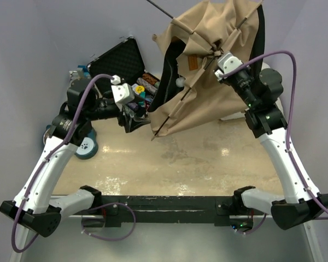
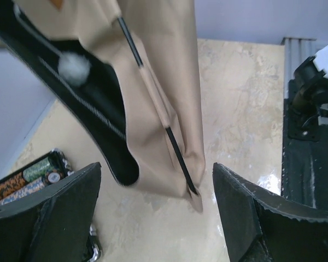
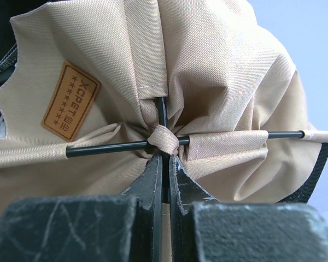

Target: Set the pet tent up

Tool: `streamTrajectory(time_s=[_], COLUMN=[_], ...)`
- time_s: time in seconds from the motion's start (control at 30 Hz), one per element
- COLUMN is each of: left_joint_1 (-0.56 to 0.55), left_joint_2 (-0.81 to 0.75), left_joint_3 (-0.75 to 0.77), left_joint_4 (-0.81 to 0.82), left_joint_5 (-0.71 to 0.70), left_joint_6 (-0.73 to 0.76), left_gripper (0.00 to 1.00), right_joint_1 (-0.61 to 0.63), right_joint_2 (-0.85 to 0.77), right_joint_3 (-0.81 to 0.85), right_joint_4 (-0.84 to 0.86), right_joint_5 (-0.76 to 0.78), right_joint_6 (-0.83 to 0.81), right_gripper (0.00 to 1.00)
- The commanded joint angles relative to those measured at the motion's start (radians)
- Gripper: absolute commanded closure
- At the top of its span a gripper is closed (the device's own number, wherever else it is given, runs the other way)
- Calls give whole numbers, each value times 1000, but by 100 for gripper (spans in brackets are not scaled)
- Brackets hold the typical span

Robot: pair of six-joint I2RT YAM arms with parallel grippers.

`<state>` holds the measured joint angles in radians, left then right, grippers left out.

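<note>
The pet tent (image 1: 218, 82) hangs half-raised at the back right, tan canvas on thin dark crossed poles, its black floor panel (image 1: 168, 76) facing left. My right gripper (image 3: 165, 161) is shut on one pole just below the fabric loop (image 3: 164, 139) at the crossing, next to the orange label (image 3: 71, 101). My left gripper (image 2: 156, 204) is open with nothing between its fingers (image 2: 54, 213). The tent's lower corner with a pole end (image 2: 190, 188) hangs just ahead of it, apart from both fingers. The white pompom (image 2: 74, 68) dangles against the black panel.
An open black hard case (image 1: 123, 60) with coloured chips (image 2: 33, 177) stands at the back left, close behind my left gripper (image 1: 134, 119). A blue round object (image 1: 87, 147) sits by the left arm. The black base rail (image 1: 169, 204) runs along the near edge.
</note>
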<state>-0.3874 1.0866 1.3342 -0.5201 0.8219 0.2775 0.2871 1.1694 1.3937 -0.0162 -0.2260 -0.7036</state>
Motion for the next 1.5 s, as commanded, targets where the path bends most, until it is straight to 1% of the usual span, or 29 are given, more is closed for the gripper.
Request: streamTrajectory(time_s=[0.0, 0.1, 0.2, 0.27, 0.43, 0.47, 0.5, 0.57, 0.63, 0.7, 0.73, 0.8, 0.87, 1.0, 1.07, 1.17, 1.27, 1.47], left_joint_1=[4, 4, 4, 4, 4, 4, 4, 10, 19, 19, 21, 22, 22, 22, 22, 22, 21, 21], left_joint_2=[35, 85, 127, 156, 254, 265, 277, 309, 344, 364, 375, 400, 420, 492, 525, 562, 587, 641], left_joint_3=[164, 275, 356, 407, 519, 522, 529, 563, 611, 631, 637, 657, 663, 709, 733, 738, 734, 750], left_joint_4=[34, 52, 133, 217, 412, 445, 454, 413, 355, 293, 264, 209, 212, 201, 201, 264, 343, 393], left_joint_5=[126, 170, 174, 171, 108, 93, 64, -10, -42, -78, -84, -54, -3, 19, 49, 86, 91, 79], left_joint_6=[-93, -170, -268, -378, -673, -707, -719, -712, -672, -600, -581, -540, -528, -552, -566, -609, -636, -693], left_gripper=[15, 19, 21, 21, 22, 22, 22, 22, 23, 22, 21, 21, 18, 15, 8, 2, 1, 3], right_joint_1=[96, 188, 265, 305, 374, 386, 403, 440, 452, 466, 471, 484, 500, 537, 564, 599, 641, 727], right_joint_2=[-95, -148, -189, -211, -249, -252, -252, -244, -232, -231, -231, -249, -266, -275, -275, -278, -271, -280], right_joint_3=[-42, -108, -151, -180, -228, -237, -245, -254, -249, -263, -274, -298, -324, -351, -357, -361, -354, -380], right_joint_4=[-11, -53, -97, -113, -169, -169, -172, -154, -140, -98, -75, -19, 10, 58, 65, 62, 42, 35], right_joint_5=[20, 57, 96, 119, 135, 145, 164, 223, 281, 347, 370, 402, 412, 407, 407, 390, 386, 404], right_joint_6=[-66, -83, -77, -70, -94, -99, -106, -112, -119, -149, -177, -236, -307, -417, -456, -494, -496, -525], right_gripper=[100, 100, 100, 100, 100, 100, 100, 100, 100, 100, 100, 100, 100, 100, 100, 100, 100, 100])
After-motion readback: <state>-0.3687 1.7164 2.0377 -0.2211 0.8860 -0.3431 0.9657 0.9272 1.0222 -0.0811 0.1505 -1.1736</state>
